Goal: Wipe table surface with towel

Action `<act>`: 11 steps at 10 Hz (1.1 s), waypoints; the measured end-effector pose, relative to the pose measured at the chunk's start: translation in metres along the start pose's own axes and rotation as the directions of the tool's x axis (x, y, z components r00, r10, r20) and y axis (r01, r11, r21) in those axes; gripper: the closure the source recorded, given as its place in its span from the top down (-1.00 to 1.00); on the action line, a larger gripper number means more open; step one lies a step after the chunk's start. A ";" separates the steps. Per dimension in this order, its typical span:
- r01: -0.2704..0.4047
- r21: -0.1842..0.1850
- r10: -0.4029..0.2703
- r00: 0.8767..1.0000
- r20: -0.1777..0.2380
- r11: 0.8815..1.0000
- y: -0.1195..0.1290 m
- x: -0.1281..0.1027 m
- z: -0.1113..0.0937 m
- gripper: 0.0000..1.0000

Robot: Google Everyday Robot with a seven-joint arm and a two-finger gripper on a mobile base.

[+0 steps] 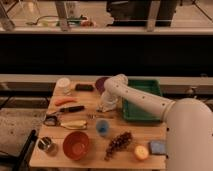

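Observation:
My gripper [104,107] hangs low over the middle of the wooden table [150,130], just left of the green tray [142,100]. My white arm runs from the lower right across the tray to it. A pale bundle [109,101] sits at the gripper's tip; I cannot tell whether it is a towel or part of the wrist. No other towel shows plainly.
Around the gripper are a dark bowl [101,82], a black block [84,87], a white cup [64,83], a carrot [65,101], a black-handled knife [70,109], a blue cup [102,127], a red bowl [76,145], grapes [119,142], an orange [141,151] and a blue sponge [157,146].

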 end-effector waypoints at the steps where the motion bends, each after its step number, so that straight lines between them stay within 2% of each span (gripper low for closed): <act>1: -0.015 0.009 0.015 1.000 -0.006 1.000 -0.001 0.005 -0.003 -1.00; 5: -0.064 0.029 0.065 0.997 -0.036 0.998 -0.011 0.029 -0.007 -1.00; 6: -0.063 0.030 0.064 0.997 -0.045 0.998 -0.020 0.030 -0.004 -1.00; 8: -0.047 0.023 0.048 0.998 -0.052 0.999 -0.030 0.023 0.003 -1.00; 11: 0.000 0.011 0.000 0.999 -0.041 1.000 -0.042 -0.003 0.014 -1.00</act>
